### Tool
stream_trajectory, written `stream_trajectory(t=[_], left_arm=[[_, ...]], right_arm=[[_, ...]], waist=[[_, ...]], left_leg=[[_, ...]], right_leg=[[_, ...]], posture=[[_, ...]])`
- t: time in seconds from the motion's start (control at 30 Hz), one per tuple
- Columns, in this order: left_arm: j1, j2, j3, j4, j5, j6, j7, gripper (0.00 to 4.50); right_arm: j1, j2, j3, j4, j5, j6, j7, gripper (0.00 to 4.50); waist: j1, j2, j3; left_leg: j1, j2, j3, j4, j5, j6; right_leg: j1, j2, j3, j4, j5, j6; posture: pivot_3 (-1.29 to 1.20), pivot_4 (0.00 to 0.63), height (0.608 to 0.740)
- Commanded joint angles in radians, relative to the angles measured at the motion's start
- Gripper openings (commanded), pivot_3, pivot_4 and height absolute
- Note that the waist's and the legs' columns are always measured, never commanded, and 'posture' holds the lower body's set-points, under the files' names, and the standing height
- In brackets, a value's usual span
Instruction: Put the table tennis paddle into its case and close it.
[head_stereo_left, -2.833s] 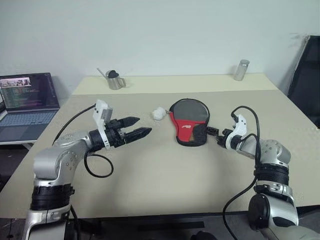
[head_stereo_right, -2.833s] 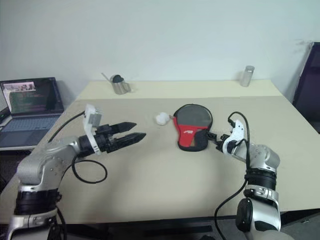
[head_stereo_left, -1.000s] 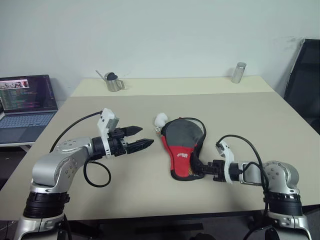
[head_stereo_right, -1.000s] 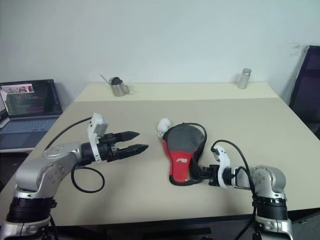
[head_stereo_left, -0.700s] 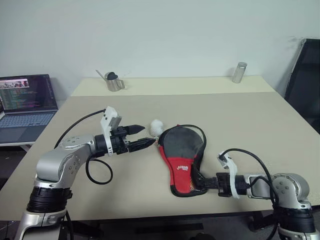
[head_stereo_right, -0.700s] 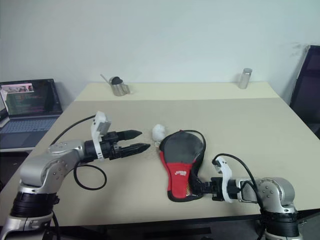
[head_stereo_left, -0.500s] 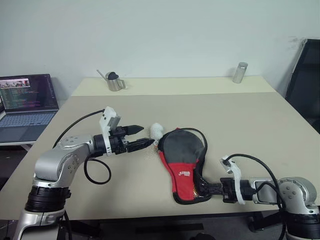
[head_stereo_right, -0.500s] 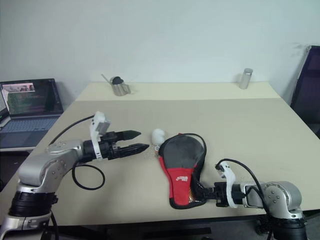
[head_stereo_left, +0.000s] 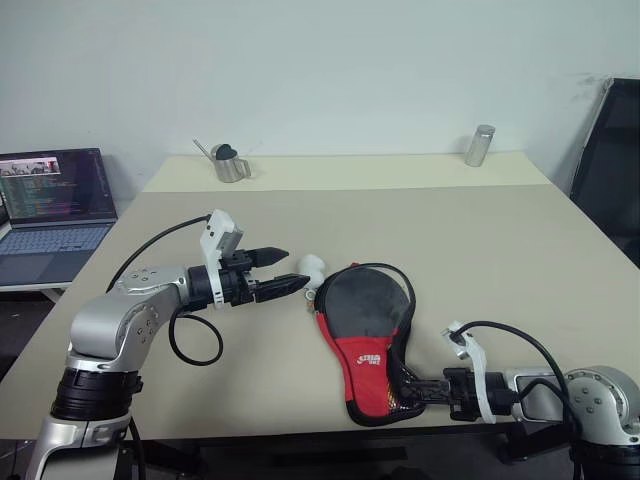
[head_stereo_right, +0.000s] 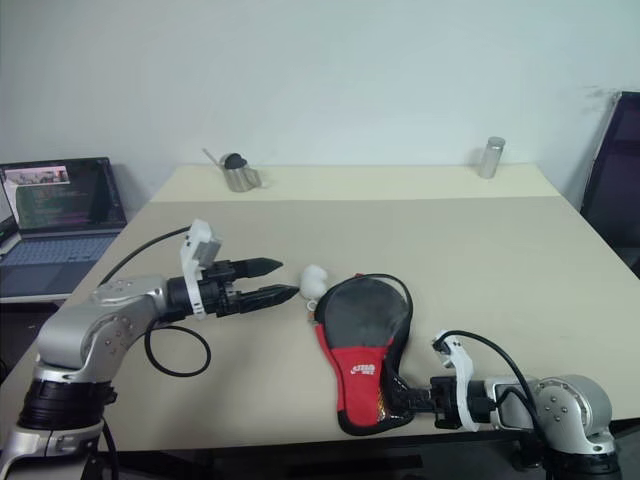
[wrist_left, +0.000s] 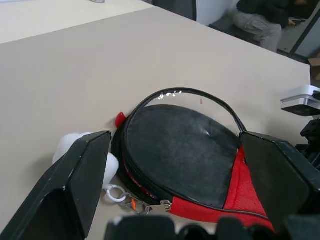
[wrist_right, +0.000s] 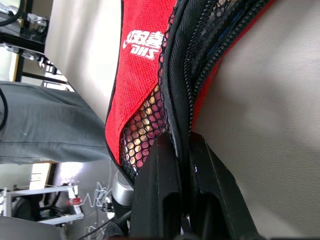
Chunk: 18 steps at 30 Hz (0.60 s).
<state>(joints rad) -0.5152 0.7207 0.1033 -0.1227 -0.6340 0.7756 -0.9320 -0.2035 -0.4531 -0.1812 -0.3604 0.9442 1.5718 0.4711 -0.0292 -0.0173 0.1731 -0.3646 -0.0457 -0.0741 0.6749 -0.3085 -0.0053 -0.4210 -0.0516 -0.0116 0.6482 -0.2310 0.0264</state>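
The case (head_stereo_left: 365, 312), black with a red band and a white logo, lies flat near the table's front edge. Its narrow end points at that edge, with my right gripper (head_stereo_left: 408, 392) at its right side, which is shut on the black zip edge (wrist_right: 176, 100) there. The table tennis paddle is largely hidden inside the case; a light wooden patch (wrist_right: 142, 125) shows through the black mesh. A small white ball (head_stereo_left: 313, 267) hangs from a ring at the case's round end. Just left of the ball my left gripper (head_stereo_left: 293, 268) hovers open with nothing held, its fingers (wrist_left: 85, 175) spread wide.
The beige table (head_stereo_left: 480, 230) carries a metal pitcher (head_stereo_left: 230, 162) and a metal cylinder (head_stereo_left: 480, 145) at its far edge. An open laptop (head_stereo_left: 55, 200) sits to the left, a black chair (head_stereo_left: 610, 150) to the right. A seated person (wrist_left: 257, 20) is beyond the table.
My right gripper has drawn back toward the table's front edge, dragging the case with it. The white ball followed along. The left arm has held still, open.
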Motion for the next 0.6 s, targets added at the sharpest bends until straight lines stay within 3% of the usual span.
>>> stream_trajectory(t=[0.03, 0.2, 0.3, 0.37, 0.5, 0.6], left_arm=[[-0.015, 0.012, 0.009, -0.015, 0.003, -0.019, -0.01, 4.5], [-0.016, 0.015, 0.013, -0.003, 0.008, -0.026, -0.013, 4.5], [-0.023, 0.009, 0.019, 0.012, 0.019, -0.036, 0.005, 4.5], [-0.032, -0.001, 0.021, 0.031, 0.035, -0.048, 0.028, 4.5], [-0.075, -0.042, 0.023, 0.096, 0.077, -0.069, 0.108, 4.5], [-0.099, -0.079, -0.005, 0.113, 0.099, -0.072, 0.134, 4.5]], right_arm=[[0.009, -0.018, 0.008, -0.014, -0.001, -0.02, 0.012, 1.11], [0.008, -0.097, 0.016, -0.029, 0.011, -0.059, 0.085, 2.76], [0.049, -0.254, 0.038, -0.075, 0.014, -0.185, 0.279, 3.81], [0.084, -0.391, 0.069, -0.049, -0.075, -0.345, 0.414, 4.47], [-0.008, -0.497, 0.113, 0.148, -0.289, -0.64, 0.476, 4.47], [-0.227, -0.314, 0.159, 0.199, -0.383, -0.768, 0.322, 4.47]], waist=[[0.0, 0.0, 0.0], [0.002, 0.0, 0.0], [0.004, -0.001, 0.001], [0.008, -0.002, 0.001], [0.007, -0.006, 0.004], [-0.01, -0.009, 0.005]], left_leg=[[0.0, 0.0, 0.0, 0.0, 0.0, 0.0], [0.0, 0.0, 0.0, 0.001, 0.0, 0.0], [0.0, -0.001, 0.0, 0.001, 0.0, 0.0], [0.0, -0.001, 0.0, 0.001, 0.0, 0.0], [0.001, 0.0, 0.001, 0.003, 0.0, 0.0], [0.002, 0.002, 0.003, 0.003, 0.0, 0.0]], right_leg=[[0.0, 0.0, 0.0, 0.0, 0.0, 0.0], [0.001, 0.0, 0.0, 0.0, 0.0, 0.0], [0.001, 0.0, 0.0, -0.001, 0.001, 0.001], [0.001, 0.0, -0.001, -0.001, 0.0, 0.002], [0.003, 0.0, -0.001, -0.002, 0.0, 0.002], [0.003, 0.001, 0.0, -0.001, 0.001, 0.002]], posture=[[0.0, 0.15, 0.74], [0.0, 0.15, 0.74], [0.0, 0.15, 0.74], [0.0, 0.15, 0.74], [0.0, 0.15, 0.74], [0.0, 0.15, 0.74]])
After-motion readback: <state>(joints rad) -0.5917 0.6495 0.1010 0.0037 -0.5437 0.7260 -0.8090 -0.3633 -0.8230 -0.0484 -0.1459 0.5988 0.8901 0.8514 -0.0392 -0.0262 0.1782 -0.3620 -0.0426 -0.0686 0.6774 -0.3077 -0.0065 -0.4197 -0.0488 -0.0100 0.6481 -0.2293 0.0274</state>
